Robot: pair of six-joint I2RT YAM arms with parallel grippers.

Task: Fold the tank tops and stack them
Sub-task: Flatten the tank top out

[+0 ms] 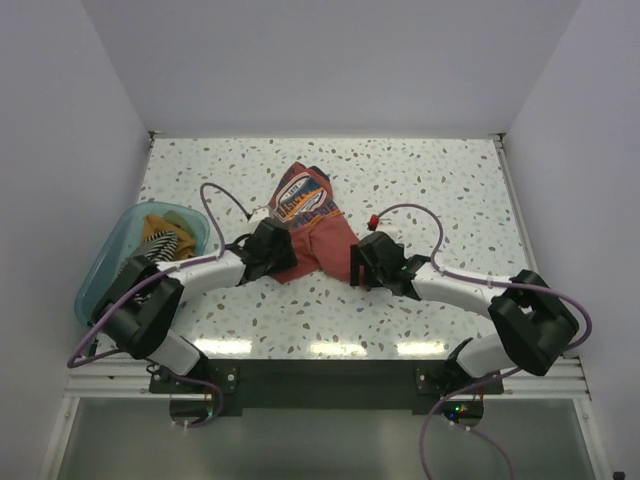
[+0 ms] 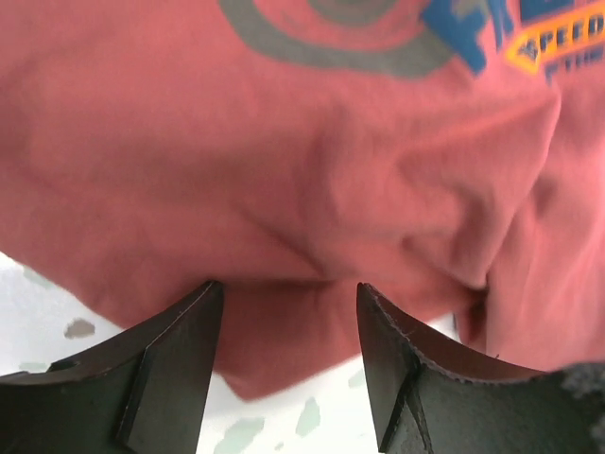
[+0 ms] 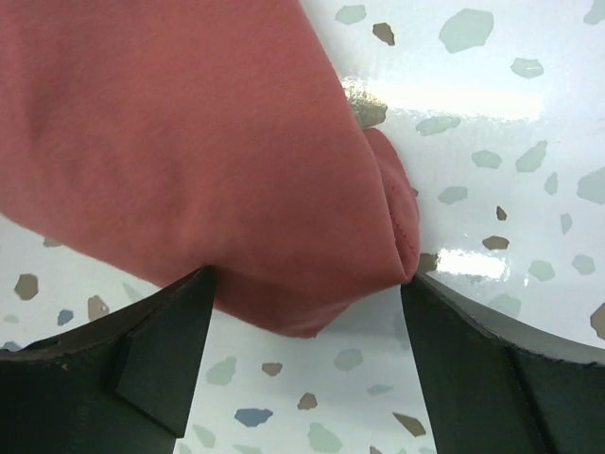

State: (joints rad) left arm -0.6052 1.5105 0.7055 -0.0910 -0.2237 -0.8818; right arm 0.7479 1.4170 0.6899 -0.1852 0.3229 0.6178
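Both arms' fingers (image 2: 180, 350) straddle the red tank top (image 1: 310, 235).

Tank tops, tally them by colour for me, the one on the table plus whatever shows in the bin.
Rust-red tank top: 1
Mustard-orange tank top: 1 showing, in the teal bin
Black-and-white striped tank top: 1, in the same bin
Green tank top: 1, in the same bin
Total: 4 in view; the bin may hide more.
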